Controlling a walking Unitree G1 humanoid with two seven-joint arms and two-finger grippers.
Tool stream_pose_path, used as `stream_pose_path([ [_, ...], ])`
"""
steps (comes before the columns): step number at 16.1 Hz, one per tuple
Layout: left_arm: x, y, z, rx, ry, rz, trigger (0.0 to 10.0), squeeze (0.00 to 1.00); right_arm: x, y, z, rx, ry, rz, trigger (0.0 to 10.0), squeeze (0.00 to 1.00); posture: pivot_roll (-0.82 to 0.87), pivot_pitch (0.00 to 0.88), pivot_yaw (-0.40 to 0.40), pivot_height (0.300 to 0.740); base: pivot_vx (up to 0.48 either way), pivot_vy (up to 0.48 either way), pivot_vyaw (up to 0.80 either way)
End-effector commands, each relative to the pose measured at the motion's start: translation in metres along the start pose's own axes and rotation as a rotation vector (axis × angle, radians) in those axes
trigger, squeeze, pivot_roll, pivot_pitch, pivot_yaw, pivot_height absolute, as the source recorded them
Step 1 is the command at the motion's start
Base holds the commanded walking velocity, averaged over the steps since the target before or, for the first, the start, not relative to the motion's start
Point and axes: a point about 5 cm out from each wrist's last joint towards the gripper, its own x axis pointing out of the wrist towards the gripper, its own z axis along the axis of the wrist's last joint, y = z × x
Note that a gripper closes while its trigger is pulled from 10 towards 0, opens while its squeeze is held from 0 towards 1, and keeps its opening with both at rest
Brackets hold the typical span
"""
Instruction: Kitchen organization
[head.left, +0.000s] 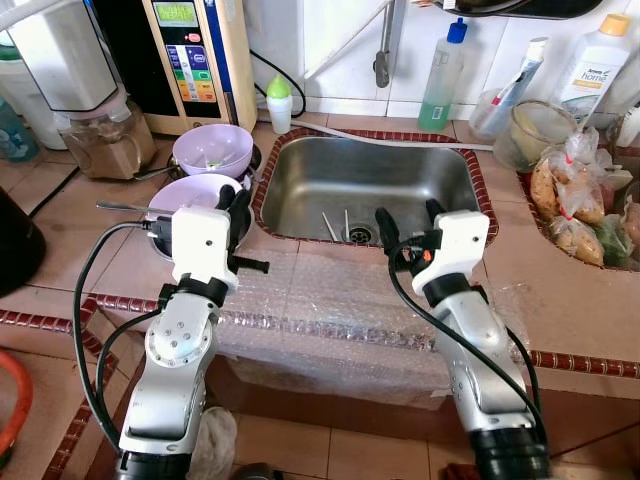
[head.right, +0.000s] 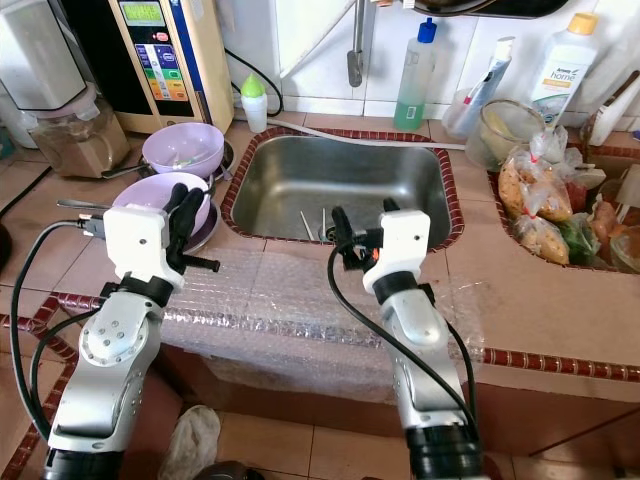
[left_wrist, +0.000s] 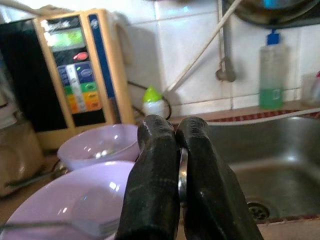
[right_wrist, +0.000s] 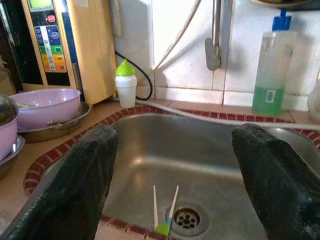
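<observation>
Both arms come up from the frame's near edge, and we take the sink as landmark. Our left gripper hovers just left of the sink's front corner, over the nearer lilac bowl, fingers pressed together with a thin metal edge pinched between them; we cannot tell what that metal belongs to. Our right gripper sits at the sink's front rim, fingers spread wide, holding nothing.

In the sink by the drain lie two thin sticks with a green tip, maybe a small utensil. We judge them light, stiff and wet-slippery; grab mid-shaft, low on the basin floor.

Bowls: the nearer one and a second lilac bowl stand left of the sink, each on a metal plate. Likely plastic, light, smooth-rimmed; pinch the rim wall. A fork handle pokes out left of the near bowl.

Bubble wrap covers the counter edge in front of the sink: soft, slidey.

Writing: white bottle behind the sink on the right reads "home". Microwave oven behind-left has coloured buttons, text too small. Green soap bottle label unreadable.
</observation>
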Motion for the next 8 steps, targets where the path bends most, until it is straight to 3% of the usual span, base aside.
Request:
stream_pose_path([
  [1, 0.005, -0.003, 0.010, 0.000, -0.053, -0.027, 10.0, 0.00, 0.004, 0.000, 0.002, -0.010, -0.011, 0.006, 10.0, 0.00, 0.00, 0.000, 0.025, 0.740, 0.000, 0.000, 0.00],
  [8, 0.013, -0.008, 0.025, -0.013, -0.106, -0.054, 10.0, 0.00, 0.003, -0.001, 0.003, -0.019, -0.021, 0.006, 10.0, 0.00, 0.00, 0.000, 0.031, 0.740, 0.253, 0.000, 0.00],
])
